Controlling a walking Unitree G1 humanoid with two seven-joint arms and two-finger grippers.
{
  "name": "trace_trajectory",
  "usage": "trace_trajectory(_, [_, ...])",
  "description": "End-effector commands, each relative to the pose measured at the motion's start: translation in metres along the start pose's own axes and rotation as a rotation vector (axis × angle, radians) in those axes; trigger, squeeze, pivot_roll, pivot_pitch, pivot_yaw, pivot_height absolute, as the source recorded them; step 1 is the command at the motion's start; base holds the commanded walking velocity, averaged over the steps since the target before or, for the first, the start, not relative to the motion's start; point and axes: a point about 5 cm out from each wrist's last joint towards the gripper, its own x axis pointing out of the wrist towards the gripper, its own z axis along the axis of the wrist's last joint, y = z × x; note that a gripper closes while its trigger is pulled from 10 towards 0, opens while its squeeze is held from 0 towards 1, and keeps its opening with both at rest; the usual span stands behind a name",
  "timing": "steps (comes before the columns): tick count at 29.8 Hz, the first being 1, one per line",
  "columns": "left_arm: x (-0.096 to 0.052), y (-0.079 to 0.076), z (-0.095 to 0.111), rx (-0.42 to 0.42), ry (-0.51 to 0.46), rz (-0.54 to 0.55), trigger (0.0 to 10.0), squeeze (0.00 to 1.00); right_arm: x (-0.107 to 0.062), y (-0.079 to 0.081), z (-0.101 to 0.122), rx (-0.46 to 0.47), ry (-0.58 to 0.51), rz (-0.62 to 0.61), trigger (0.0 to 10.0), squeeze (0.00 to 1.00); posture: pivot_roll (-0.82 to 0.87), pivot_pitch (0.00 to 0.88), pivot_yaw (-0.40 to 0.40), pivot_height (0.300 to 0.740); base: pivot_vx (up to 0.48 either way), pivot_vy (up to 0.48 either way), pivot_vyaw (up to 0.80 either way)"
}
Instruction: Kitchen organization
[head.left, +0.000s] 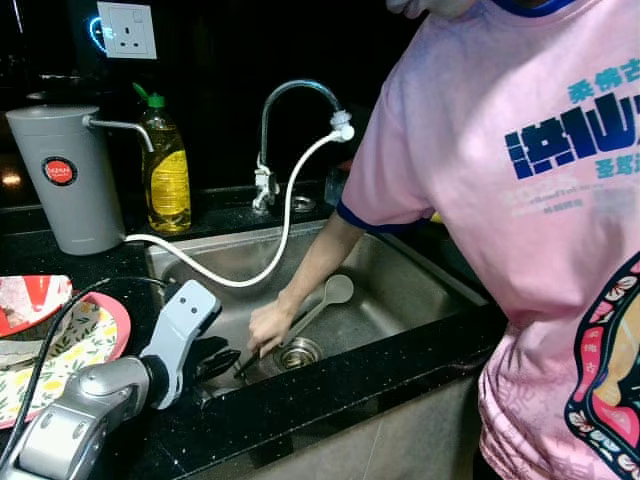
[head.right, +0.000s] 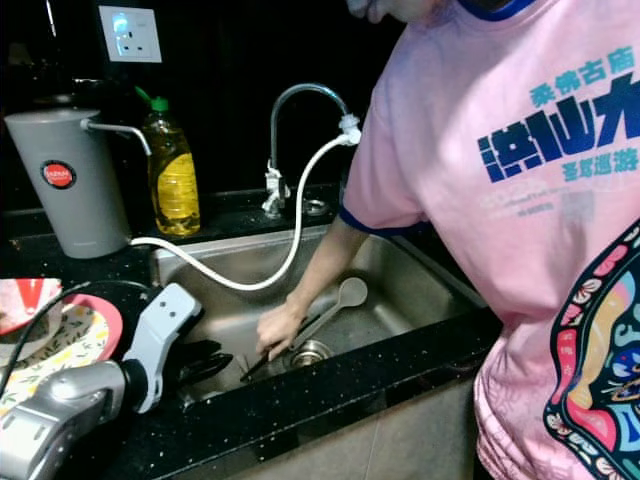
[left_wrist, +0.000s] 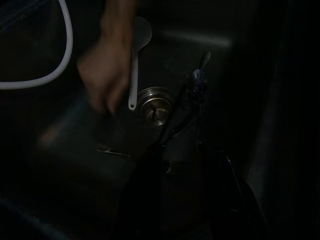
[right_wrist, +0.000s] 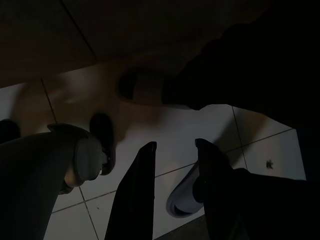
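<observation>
A steel sink (head.left: 420, 290) is set in the black counter. In it a pale plastic spoon (head.left: 332, 293) lies with its handle pointing at the drain (head.left: 298, 352). A person in a pink shirt (head.left: 520, 200) reaches in, their hand (head.left: 268, 325) just left of the drain on a dark thin utensil (head.left: 246, 362). My left gripper (head.left: 215, 362) hovers over the sink's front left corner, its tips close to that utensil. The dark left wrist view shows the spoon (left_wrist: 136, 60) and the drain (left_wrist: 155, 102). My right gripper (right_wrist: 176, 145) hangs open above the tiled floor.
A grey water filter jug (head.left: 65, 180) and a yellow dish soap bottle (head.left: 168, 175) stand behind the sink on the left. From the tap (head.left: 295, 100) a white hose (head.left: 285, 230) droops across the basin. Patterned plates (head.left: 60, 340) lie on the counter beside my left arm.
</observation>
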Motion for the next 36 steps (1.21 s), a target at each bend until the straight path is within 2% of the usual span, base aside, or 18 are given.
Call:
trace_trajectory(1, [0.0039, -0.0038, -0.0021, -0.004, 0.006, -0.015, 10.0, 0.0, -0.0014, -0.0035, -0.0059, -0.009, 0.024, -0.008, 10.0, 0.0, -0.03, 0.0, -0.068, 0.74, 0.0, 0.0, 0.0])
trace_trajectory(36, [0.0044, -0.003, -0.0021, -0.004, 0.006, -0.014, 10.0, 0.0, -0.0017, -0.0021, -0.0082, -0.009, 0.034, -0.008, 10.0, 0.0, -0.03, 0.0, -0.068, 0.74, 0.0, 0.0, 0.0])
